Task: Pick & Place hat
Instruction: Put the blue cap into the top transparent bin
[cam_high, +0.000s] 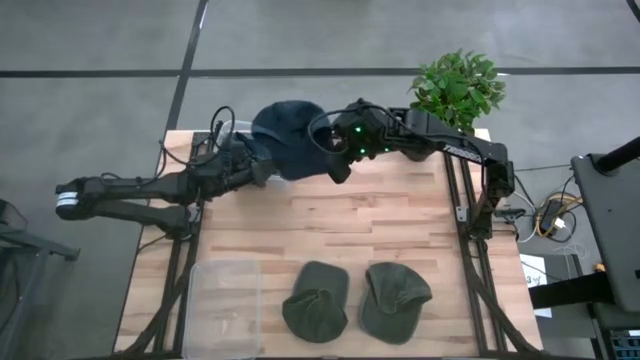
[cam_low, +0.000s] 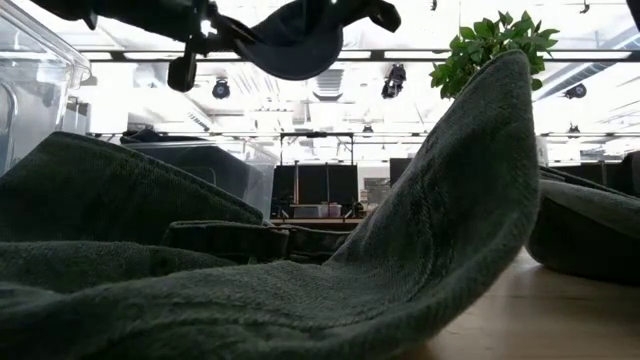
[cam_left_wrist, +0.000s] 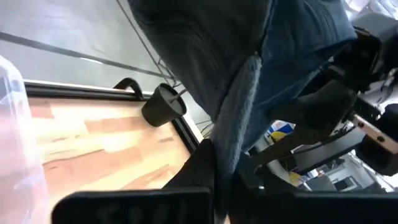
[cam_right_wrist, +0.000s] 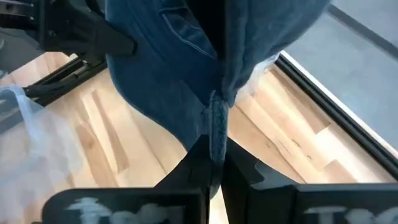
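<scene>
1. Nearest to the low camera, two green hats (cam_high: 316, 300) (cam_high: 393, 297) lay flat on the front part of the bench (cam_high: 400, 225), just beside each other, probably waiting for their turn. Their fabric looked thick and fuzzy.
2. A clear plastic container (cam_high: 222, 300) stood near them at the front left corner; it was probably the place where the hats must go.
3. Farther back, the blue hat (cam_high: 288, 138) hung in the air over the back edge of the bench, held between the two arms.
4. The left tool (cam_high: 262, 168) was closed on one edge of the blue hat, and the right tool (cam_high: 338, 150) was closed on the opposite edge. This double hold probably kept the soft hat spread and stopped it from folding.
5. The blue hat looked like denim, with visible seams and a rolled rim, and its crown sagged down.
6. On the back right corner of the bench stood a green plant (cam_high: 458, 88).
</scene>
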